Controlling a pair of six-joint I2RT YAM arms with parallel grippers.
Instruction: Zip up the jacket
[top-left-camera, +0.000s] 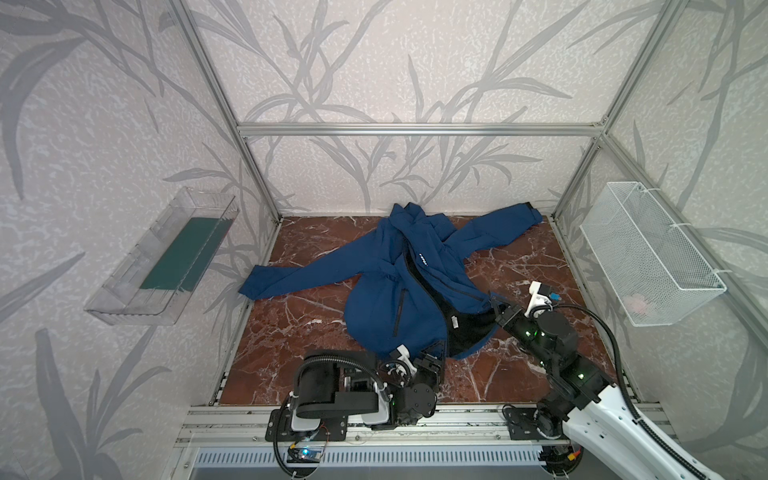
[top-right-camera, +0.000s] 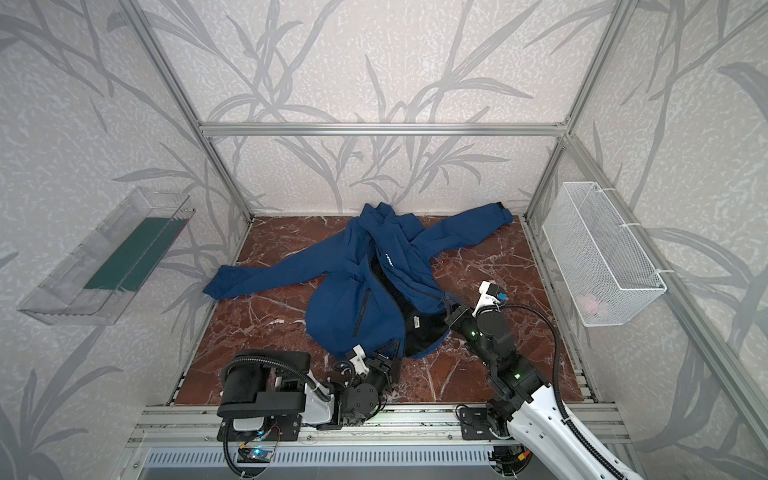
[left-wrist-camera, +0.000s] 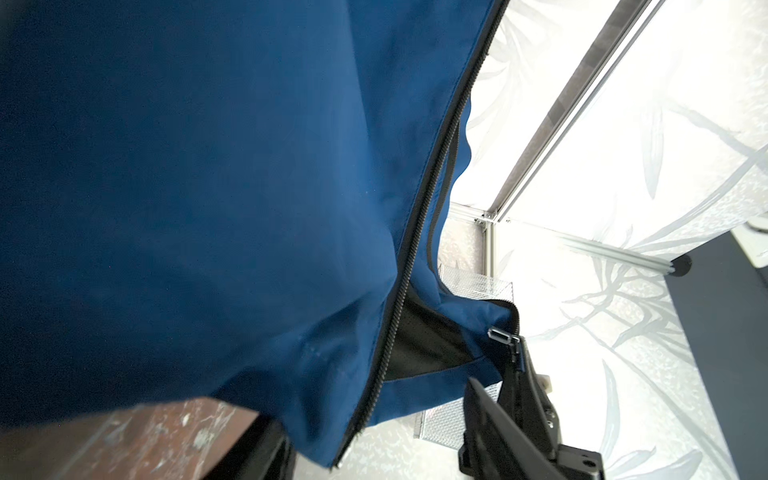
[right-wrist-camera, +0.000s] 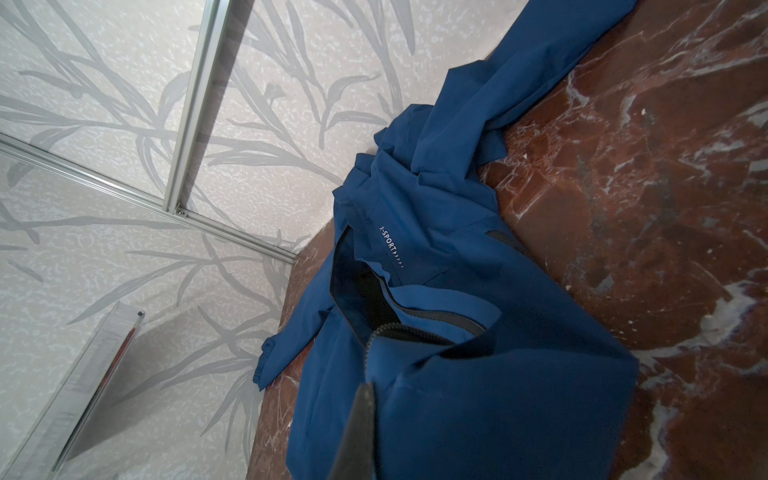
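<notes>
Jacket (top-left-camera: 374, 303): navy blue, long-sleeved, black lining (top-left-camera: 461, 332), white "X-SPORT" chest lettering (right-wrist-camera: 388, 245). Lies front up mid-tabletop (top-left-camera: 311, 316), collar far, sleeves spread left and far right. Zipper (left-wrist-camera: 417, 235) undone; near hem parted, corners lifted.

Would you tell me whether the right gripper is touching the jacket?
Touching: the left wrist view shows the right gripper clamped on the jacket at its zipper end.

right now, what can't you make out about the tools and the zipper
- left tool: tips lost against the jacket hem in both top views, cropped in left wrist view; grip unclear.
- right tool: one finger hidden behind jacket fabric, right wrist view.
- zipper slider: too small in top views.
</notes>
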